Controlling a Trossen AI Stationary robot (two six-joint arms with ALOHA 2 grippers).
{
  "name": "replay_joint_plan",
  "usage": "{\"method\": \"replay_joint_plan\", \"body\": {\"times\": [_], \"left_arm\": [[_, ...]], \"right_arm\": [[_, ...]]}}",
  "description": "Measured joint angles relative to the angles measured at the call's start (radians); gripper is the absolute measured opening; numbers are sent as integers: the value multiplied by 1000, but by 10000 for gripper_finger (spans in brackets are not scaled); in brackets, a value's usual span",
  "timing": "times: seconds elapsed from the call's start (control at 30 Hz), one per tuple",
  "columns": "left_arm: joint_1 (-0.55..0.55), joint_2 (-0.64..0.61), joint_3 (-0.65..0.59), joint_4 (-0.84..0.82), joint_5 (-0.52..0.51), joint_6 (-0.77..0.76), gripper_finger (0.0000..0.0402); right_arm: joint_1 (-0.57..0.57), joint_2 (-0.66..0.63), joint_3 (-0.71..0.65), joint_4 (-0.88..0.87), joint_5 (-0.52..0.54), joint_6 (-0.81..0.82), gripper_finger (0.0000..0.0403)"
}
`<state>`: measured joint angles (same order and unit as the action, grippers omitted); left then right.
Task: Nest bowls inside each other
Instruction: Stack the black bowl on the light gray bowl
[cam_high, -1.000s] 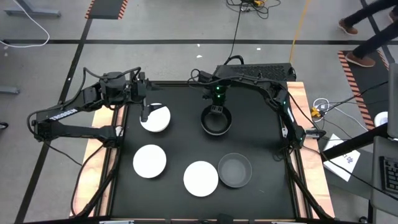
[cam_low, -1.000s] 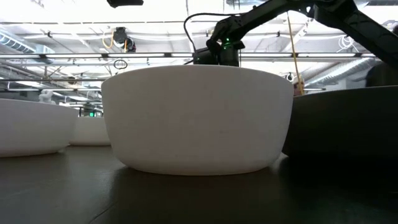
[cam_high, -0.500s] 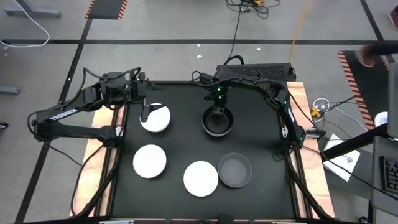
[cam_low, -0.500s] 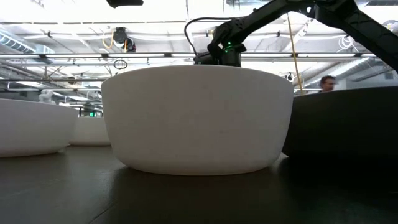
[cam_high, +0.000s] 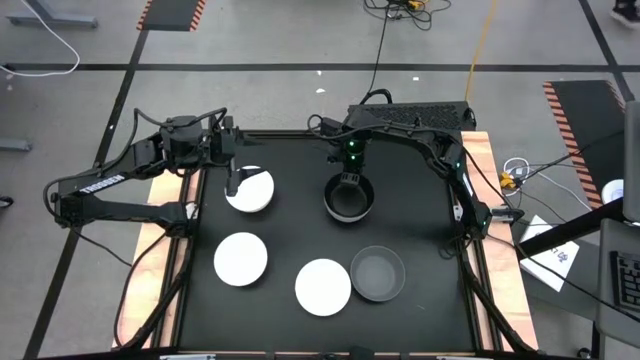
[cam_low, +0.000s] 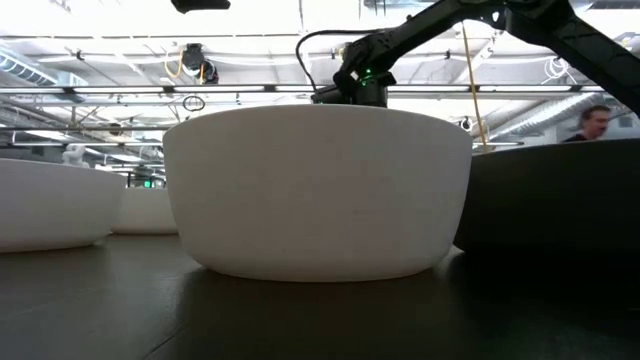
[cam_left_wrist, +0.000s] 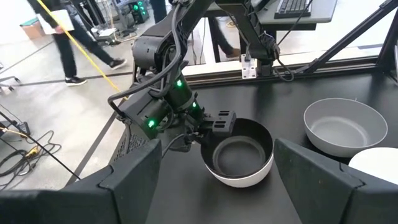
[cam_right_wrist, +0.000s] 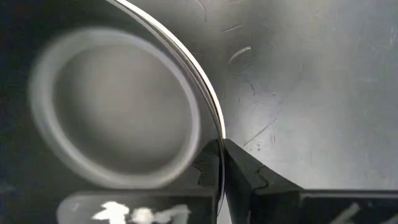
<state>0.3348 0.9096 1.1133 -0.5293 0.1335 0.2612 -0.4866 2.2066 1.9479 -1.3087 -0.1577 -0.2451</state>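
Black bowl (cam_high: 348, 197) rim is pinched by right tool (cam_high: 347, 178); left tool (cam_high: 236, 180) gapes; lettering seemingly unreadable.

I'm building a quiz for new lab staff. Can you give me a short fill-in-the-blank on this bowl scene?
1. The right gripper is shut on the ____ of the dark bowl.
2. The dark bowl sits nested inside a ____ bowl.
3. The left gripper, open, hovers over a ____ bowl.

Missing words: rim; white; white

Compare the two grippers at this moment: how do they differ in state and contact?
The left gripper is open, over a white bowl and holding nothing. The right gripper is shut on the rim of the black bowl, which sits inside a white one. Both are at the table's far side.
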Motion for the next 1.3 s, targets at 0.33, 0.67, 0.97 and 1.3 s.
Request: {"method": "replay_joint_plan", "body": {"times": [0.33, 0.67, 0.97, 1.3], "left_arm": [[0, 0, 0, 0, 0, 0, 315], [0, 0, 0, -7, 0, 0, 315], [0, 0, 0, -8, 0, 1, 315], [0, -1, 0, 2, 0, 9, 315]], "right_arm": [[4, -5, -1, 12, 5, 13, 0], [25, -7, 0, 18, 4, 10, 23], [41, -8, 2, 17, 0, 9, 57], [51, -101, 5, 109, -2, 19, 104]]}}
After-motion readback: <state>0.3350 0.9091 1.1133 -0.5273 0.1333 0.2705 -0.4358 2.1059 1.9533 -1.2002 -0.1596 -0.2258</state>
